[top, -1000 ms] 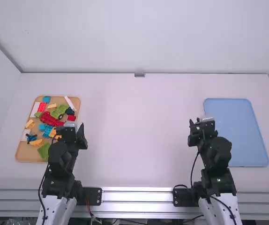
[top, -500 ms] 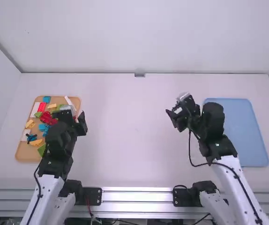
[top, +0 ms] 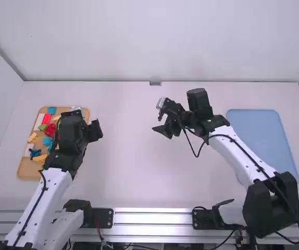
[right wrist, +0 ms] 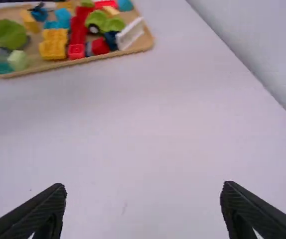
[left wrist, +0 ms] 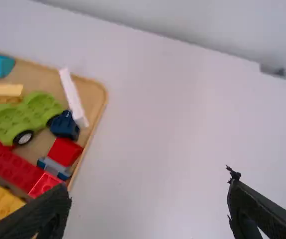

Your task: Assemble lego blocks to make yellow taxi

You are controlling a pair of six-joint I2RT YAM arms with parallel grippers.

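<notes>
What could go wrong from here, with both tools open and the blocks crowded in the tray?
The dark blue piece sits tight by the green wheeled base, so the left tool might knock one while gripping the other.

The white piece lies at the tray's edge; a brush could push it onto the table.

The left arm extends over the tray, so the right tool may clash with it if it reaches there too.
</notes>
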